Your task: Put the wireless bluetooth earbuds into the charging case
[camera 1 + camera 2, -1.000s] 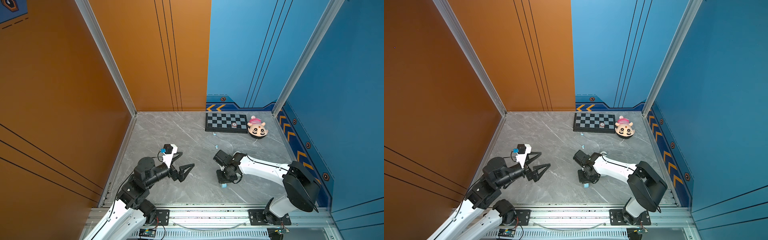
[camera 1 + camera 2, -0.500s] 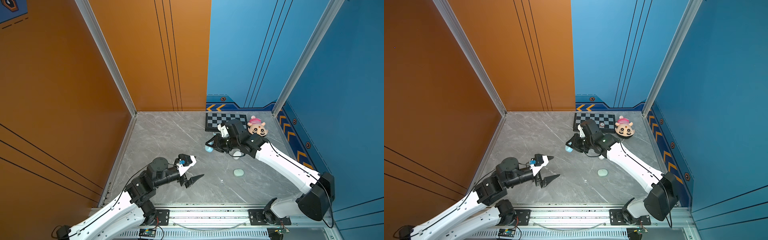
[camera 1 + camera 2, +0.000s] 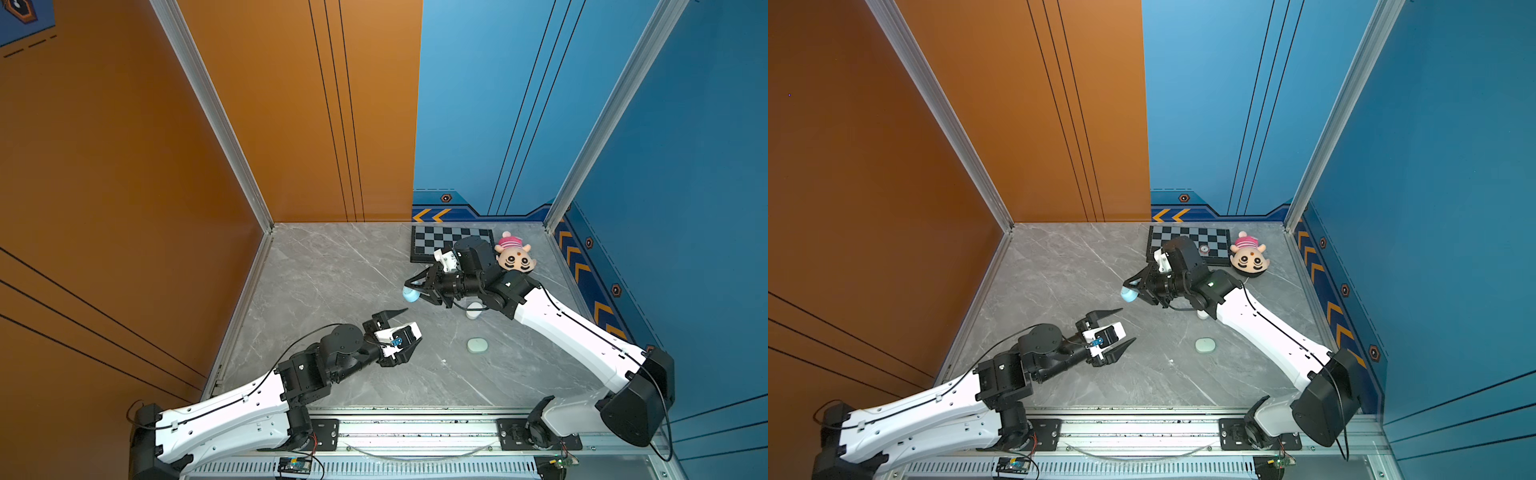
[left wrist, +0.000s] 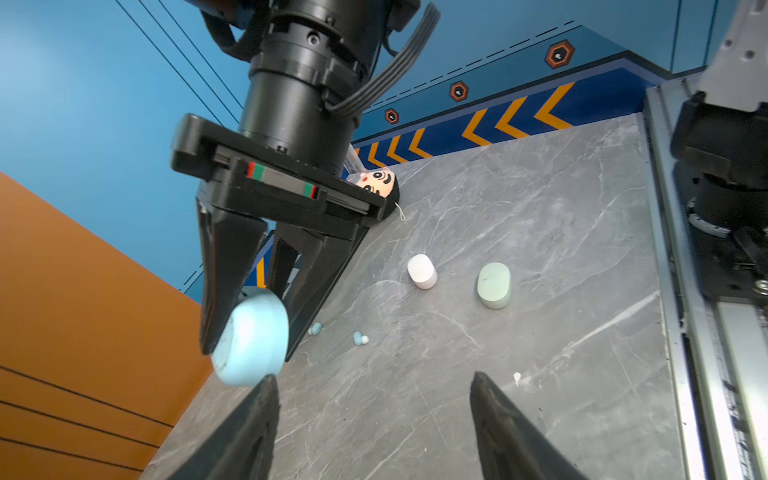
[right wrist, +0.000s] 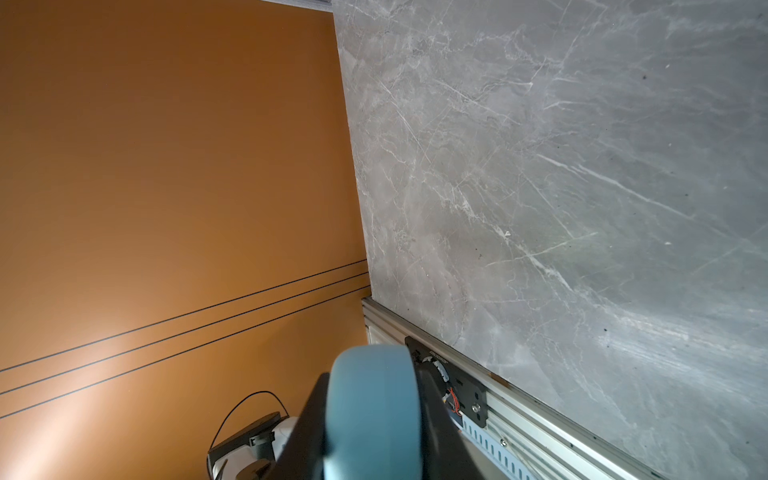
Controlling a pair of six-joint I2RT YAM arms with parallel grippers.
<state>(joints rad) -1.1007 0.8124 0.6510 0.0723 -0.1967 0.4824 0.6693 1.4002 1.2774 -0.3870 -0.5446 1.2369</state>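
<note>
The right gripper [image 3: 412, 289] is clamped on a pale blue pebble-shaped plastic charging case [image 4: 250, 345], holding it above the grey marble-patterned tabletop [image 4: 540, 232]. The left gripper [image 4: 372, 376] hangs near it, jaws apart, with nothing between them. Two tiny pale blue rounded earbuds [image 4: 360, 338] lie loose on the tabletop close to the right gripper's fingers — near each other, not touching. A white oval case [image 4: 422, 271] and a mint green oval case [image 4: 493, 285] sit farther off, side by side.
</note>
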